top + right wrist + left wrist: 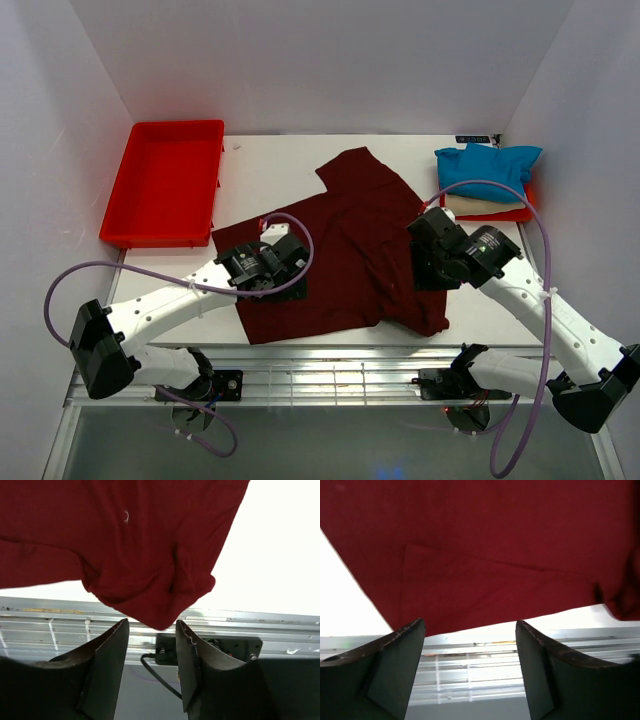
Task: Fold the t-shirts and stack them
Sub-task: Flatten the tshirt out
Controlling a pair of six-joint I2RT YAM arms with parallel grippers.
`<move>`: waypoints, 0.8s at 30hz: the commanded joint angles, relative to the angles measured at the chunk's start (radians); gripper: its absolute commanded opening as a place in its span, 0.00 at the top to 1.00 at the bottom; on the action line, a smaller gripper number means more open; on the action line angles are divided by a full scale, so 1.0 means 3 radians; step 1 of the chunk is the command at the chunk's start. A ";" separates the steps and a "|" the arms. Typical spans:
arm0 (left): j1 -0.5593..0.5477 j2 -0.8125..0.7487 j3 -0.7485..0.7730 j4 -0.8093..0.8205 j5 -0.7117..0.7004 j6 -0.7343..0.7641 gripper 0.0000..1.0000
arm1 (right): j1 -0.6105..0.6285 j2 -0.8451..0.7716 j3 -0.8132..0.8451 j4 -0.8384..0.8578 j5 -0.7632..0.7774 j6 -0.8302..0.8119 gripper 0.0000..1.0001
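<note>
Three t-shirts are in view on a white worktop (pixel 270 165). Biggest by far is the dark maroon t-shirt (pixel 350 240), spread mostly flat across the middle. Its near hem lies close to the near edge, one sleeve reaches toward the far side, and its near-right corner is bunched into a rumpled lump. A red tray (pixel 165 185) sits at the far left edge, apart from the maroon cloth. In the far right corner the bright blue t-shirt (pixel 487 163) lies folded on top of the cream t-shirt (pixel 478 205). Both rest on a smaller red tray (pixel 512 214), of which only an edge shows.

The left hand (pixel 470 625) is over the near-left part of the maroon shirt. Its wrist view shows the two dark fingers (pixel 400 650) standing wide apart with nothing between them. The shirt's hem and a folded flap lie just past the tips. The right hand (pixel 152 622) is over the shirt's right side. Its fingers (pixel 107 655) are parted by a narrower gap and hold nothing. The bunched corner of maroon cloth lies well below the tips without being pinched.
</note>
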 commanded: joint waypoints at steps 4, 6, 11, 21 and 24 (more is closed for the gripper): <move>-0.0009 0.0271 0.0169 0.0171 -0.0299 0.0300 0.18 | 0.0017 0.0140 0.0040 0.0050 0.0041 0.0029 0.46; -0.0009 0.0364 0.0067 0.0247 -0.0412 0.0285 0.30 | 0.0017 0.0155 -0.0047 0.0137 0.0066 0.0013 0.45; -0.0009 0.0604 -0.0179 0.0263 -0.0351 0.0208 0.42 | 0.0017 0.0211 -0.0491 0.0449 0.0072 0.0003 0.44; -0.0009 0.0604 -0.0312 0.0099 -0.0493 0.0065 0.44 | 0.0017 0.0257 -0.1054 0.0664 0.0163 0.0146 0.45; -0.0009 0.0676 -0.0327 0.0120 -0.0575 0.0050 0.44 | 0.0012 0.0319 -0.1095 0.0725 0.0265 0.0166 0.46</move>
